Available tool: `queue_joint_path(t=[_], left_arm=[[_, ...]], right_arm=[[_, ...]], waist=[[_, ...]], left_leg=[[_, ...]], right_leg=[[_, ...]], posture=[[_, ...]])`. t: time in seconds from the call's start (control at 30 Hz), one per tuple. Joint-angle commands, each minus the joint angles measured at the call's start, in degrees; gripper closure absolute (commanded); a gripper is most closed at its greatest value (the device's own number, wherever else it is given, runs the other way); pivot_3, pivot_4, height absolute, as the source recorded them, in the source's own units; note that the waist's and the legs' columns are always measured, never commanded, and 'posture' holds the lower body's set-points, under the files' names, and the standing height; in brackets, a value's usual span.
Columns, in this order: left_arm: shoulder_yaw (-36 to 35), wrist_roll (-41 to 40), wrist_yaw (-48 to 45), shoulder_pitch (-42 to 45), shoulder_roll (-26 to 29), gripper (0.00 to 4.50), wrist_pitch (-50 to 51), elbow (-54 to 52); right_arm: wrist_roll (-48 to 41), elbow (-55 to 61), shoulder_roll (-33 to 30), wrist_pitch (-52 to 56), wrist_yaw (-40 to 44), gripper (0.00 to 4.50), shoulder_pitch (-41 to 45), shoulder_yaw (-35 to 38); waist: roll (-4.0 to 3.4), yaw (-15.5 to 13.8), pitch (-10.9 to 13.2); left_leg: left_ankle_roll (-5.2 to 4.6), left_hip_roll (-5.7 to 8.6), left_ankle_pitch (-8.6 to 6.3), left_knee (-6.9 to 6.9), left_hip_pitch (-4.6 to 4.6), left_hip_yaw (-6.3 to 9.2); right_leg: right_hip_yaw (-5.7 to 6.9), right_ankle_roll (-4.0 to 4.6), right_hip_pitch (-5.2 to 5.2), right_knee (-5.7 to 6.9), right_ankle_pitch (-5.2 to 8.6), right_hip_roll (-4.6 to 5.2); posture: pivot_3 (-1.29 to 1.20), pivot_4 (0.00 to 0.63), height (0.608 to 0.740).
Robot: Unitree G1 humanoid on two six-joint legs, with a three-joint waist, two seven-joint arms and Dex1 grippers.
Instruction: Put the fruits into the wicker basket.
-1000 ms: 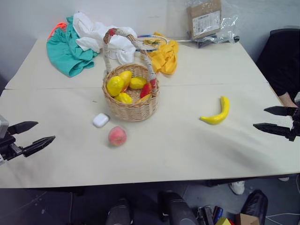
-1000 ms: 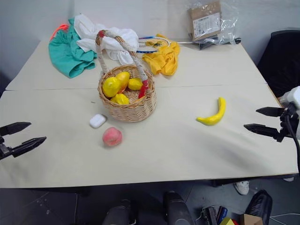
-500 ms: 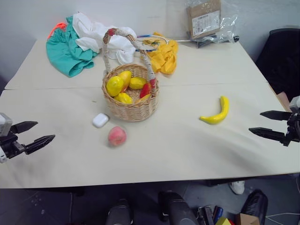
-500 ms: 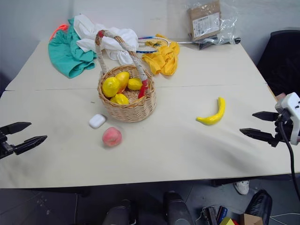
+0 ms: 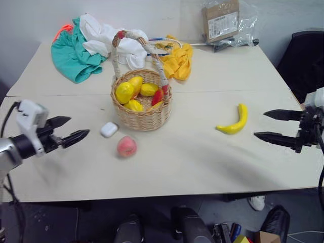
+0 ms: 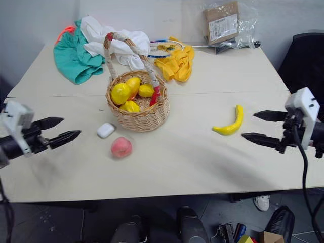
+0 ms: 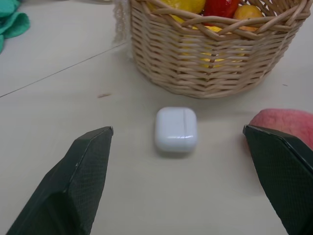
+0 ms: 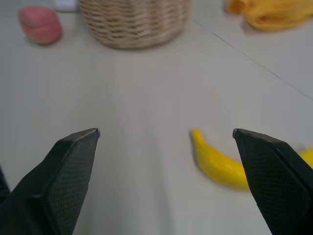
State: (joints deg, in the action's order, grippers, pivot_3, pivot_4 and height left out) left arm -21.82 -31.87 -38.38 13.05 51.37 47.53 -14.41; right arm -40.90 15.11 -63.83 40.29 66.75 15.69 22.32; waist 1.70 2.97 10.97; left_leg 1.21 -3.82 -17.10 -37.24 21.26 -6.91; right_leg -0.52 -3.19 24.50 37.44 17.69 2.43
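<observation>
Left claw [image 5: 72,129] and right claw [image 5: 267,125] both gape wide, pointing inward, holding nothing

Beige table [image 5: 202,167] against white wall [image 5: 167,15], black chair [image 5: 304,61] beside

Even soft light, faint shadows; right wrist view blurred beyond the claw.

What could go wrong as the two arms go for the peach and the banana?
The small white case lies just beside the peach, so the open left gripper might catch it instead. The wicker basket already holds several fruits under a tall handle, so the long banana, nearest the open right gripper, may snag or overhang.
</observation>
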Motion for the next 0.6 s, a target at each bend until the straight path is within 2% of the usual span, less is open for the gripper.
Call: queue_joint_path(t=[0.03,0.1,0.2,0.47,0.57,0.6], left_arm=[[8.3,4.6,5.9,7.8,-1.6,0.02,4.4,3.6],[14.5,8.6,6.6,12.5,-2.1,0.02,4.1,7.1],[19.9,11.5,6.6,18.0,-4.3,0.02,3.9,11.9],[27.2,15.9,2.9,22.2,-7.5,0.02,2.6,20.2],[28.5,18.2,2.7,22.2,-7.5,0.57,2.1,22.2],[28.3,18.4,2.8,22.3,-7.8,0.88,2.3,22.6]], right_arm=[[-7.1,10.5,0.7,3.0,-2.5,0.0,4.8,-1.5],[-10.2,13.5,1.5,4.4,-4.0,0.0,7.9,-3.0],[-13.2,15.9,2.8,5.6,-6.2,0.0,12.0,-5.3],[-15.2,18.2,5.5,5.8,-10.5,0.0,16.6,-9.0],[-15.1,18.0,5.9,5.7,-11.2,0.0,17.0,-9.4],[-15.0,17.8,5.8,5.5,-11.1,0.0,17.0,-9.5]], waist=[[0.01,0.0,0.0],[0.07,-0.1,0.0],[0.1,-0.1,0.0],[0.11,-0.7,0.0],[0.12,-1.2,0.0],[0.12,-1.3,0.0]], left_leg=[[0.02,0.0,0.02,-0.01,0.0,0.01],[0.07,0.01,0.05,-0.03,0.01,0.08],[0.3,0.0,0.16,0.0,0.08,0.04],[0.28,-0.01,0.17,-0.14,0.26,0.02],[0.27,-0.01,0.17,-0.25,0.25,0.04],[0.24,-0.01,0.18,-0.28,0.25,0.04]], right_leg=[[0.0,0.0,0.01,0.01,0.0,-0.04],[0.04,0.0,-0.02,0.01,0.0,-0.09],[0.02,0.0,0.02,-0.05,0.0,-0.09],[0.03,-0.04,0.13,-0.09,0.04,-0.07],[0.03,-0.04,0.11,-0.03,0.05,-0.06],[0.03,-0.04,0.11,0.0,0.04,-0.06]], posture=[[0.0,0.15,0.74],[0.0,0.15,0.74],[0.0,0.15,0.74],[0.0,0.15,0.74],[0.0,0.15,0.74],[0.0,0.15,0.74]])
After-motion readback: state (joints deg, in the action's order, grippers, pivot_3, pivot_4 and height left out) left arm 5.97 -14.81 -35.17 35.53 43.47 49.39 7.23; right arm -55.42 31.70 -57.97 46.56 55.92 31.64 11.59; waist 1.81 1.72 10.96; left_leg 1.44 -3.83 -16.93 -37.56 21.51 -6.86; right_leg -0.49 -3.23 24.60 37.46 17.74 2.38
